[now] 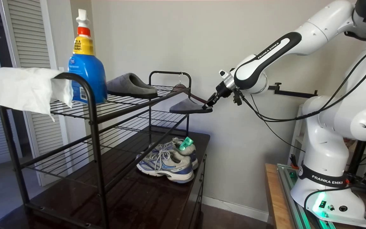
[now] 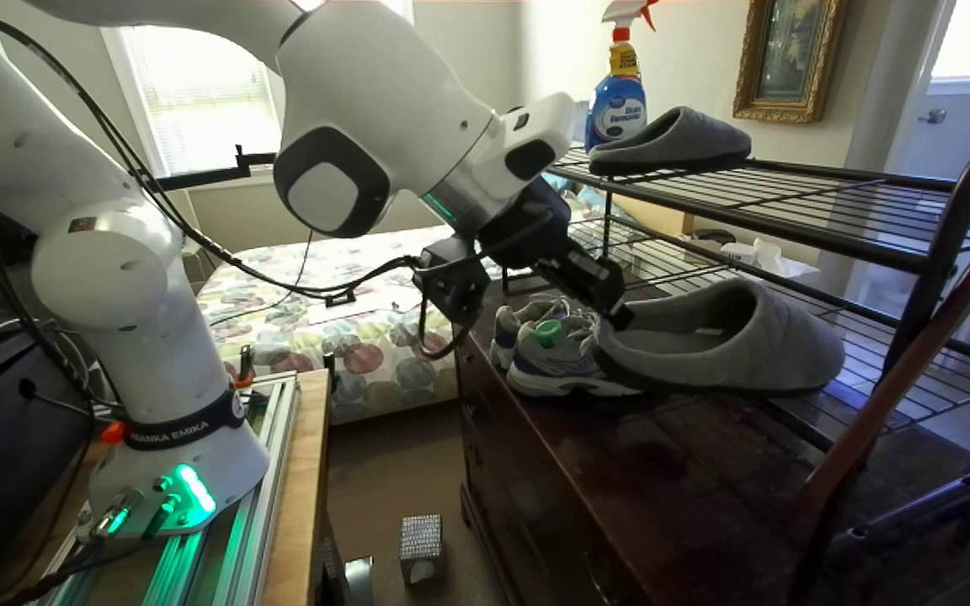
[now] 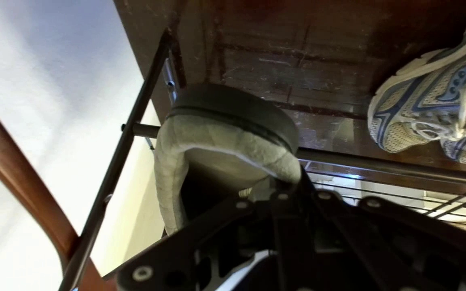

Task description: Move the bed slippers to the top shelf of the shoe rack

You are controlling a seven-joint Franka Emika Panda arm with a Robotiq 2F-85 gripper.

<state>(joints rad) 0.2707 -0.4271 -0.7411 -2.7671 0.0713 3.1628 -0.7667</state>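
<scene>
The arm stretches over to the rack, and its gripper has the edge of 1 slipper in a narrow pinch, the fingers drawn in with just a little room between them. That slipper is about level, sole down, lower than the top shelf and close to the rail of the lower tier; from here I can't tell if it touches the wires. The 2nd slipper sits sole down on the top shelf, just beside a blue spray bottle. A white cloth is draped over the rail at that end; a brown strip hangs at the opposite end. Below, 2 laced sneakers stand side by side on the dark chest.
</scene>
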